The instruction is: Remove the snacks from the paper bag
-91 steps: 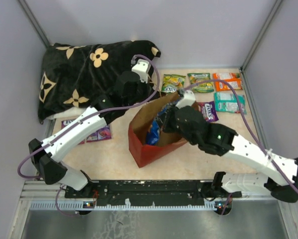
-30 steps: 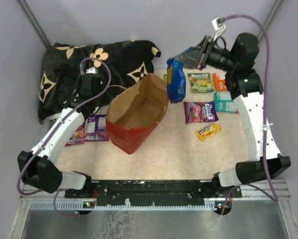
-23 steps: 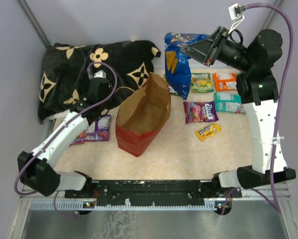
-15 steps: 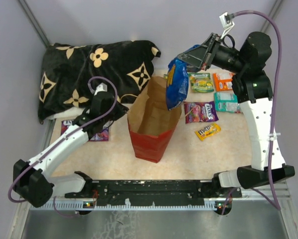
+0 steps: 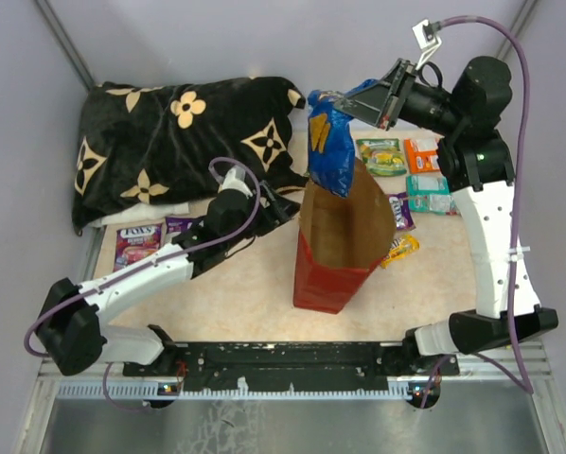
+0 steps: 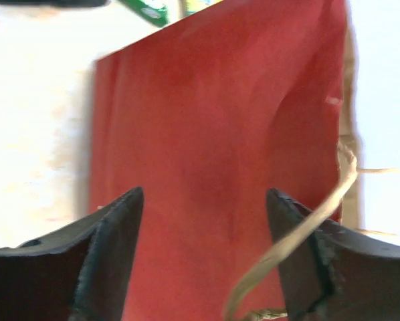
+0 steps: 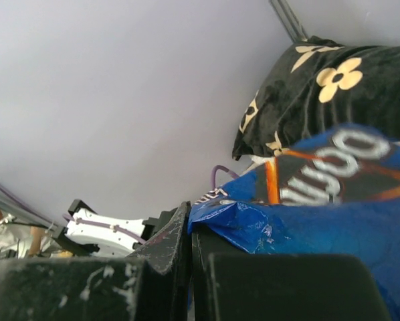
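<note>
The right gripper point(image 5: 343, 98) pinches the Doritos bag point(image 5: 328, 151), which dangles below it over the paper bag point(image 5: 326, 279). Next, lay it on bare counter point(image 5: 255, 293). The left gripper point(image 6: 203, 194) stands spread, with the paper bag just ahead.

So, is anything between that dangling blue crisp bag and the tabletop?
Seemingly yes: the upright red paper carrier bag stands open just below the glossy blue Doritos bag, which the right claw holds; small snack packets lie beside it.

paper bag point(image 5: 328, 276): red outside, brown inside. Doritos bag point(image 5: 327, 153): blue, orange-yellow print. pillow point(image 5: 160, 142), 10 o'clock: black, tan flowers. 2 o'clock: green packet point(image 5: 382, 157), orange packet point(image 5: 421, 156), teal packet point(image 5: 433, 195).
</note>
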You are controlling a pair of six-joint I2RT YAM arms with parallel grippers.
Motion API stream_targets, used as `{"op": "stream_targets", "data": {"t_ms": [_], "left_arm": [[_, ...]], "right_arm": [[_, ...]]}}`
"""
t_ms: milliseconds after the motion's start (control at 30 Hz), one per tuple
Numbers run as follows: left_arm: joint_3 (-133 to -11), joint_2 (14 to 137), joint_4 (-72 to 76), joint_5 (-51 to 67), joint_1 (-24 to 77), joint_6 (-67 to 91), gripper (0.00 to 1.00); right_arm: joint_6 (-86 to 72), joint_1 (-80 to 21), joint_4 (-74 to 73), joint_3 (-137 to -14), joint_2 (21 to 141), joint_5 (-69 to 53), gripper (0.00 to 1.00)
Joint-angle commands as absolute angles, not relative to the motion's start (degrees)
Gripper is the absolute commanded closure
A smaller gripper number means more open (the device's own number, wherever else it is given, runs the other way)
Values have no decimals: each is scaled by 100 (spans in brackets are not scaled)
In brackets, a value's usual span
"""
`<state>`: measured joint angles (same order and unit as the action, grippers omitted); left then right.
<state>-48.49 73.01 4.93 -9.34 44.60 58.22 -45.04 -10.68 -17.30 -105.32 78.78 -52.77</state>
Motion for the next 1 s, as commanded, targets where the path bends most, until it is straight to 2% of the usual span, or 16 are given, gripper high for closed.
{"op": "stream_targets", "data": {"t_ms": [0, 33, 167, 367, 500, 667, 967], "left_arm": [[-5472, 7514, 733, -565, 4551, 4954, 4], [-5621, 7538, 517, -564, 4550, 4706, 1], [-6273, 7382, -1018, -774, 4544, 3809, 0], [-5628, 5764, -1916, -1527, 4481, 3331, 0], [-5559, 5008, -2527, -1473, 4387, 3191, 0], [-5898, 4839, -3165, -1296, 4386, 2952, 0], [-6279, 3965, -3932, -2280, 4386, 2974, 0]], "right_arm": [[-4496, -1483, -1562, -11423, 8110, -5192, 100], [-4367, -1637, -1810, -11658, 8237, -5084, 100], [-4105, -2056, -2402, -12480, 8714, -4732, 100], [-3970, -2720, -2767, -13474, 9513, -4203, 100], [-3797, -3311, -3214, -14459, 10525, -3881, 100], [-4096, -3707, -2602, -14601, 11059, -3581, 100], [-4252, -4245, -2171, -14669, 11684, -3286, 100]]}}
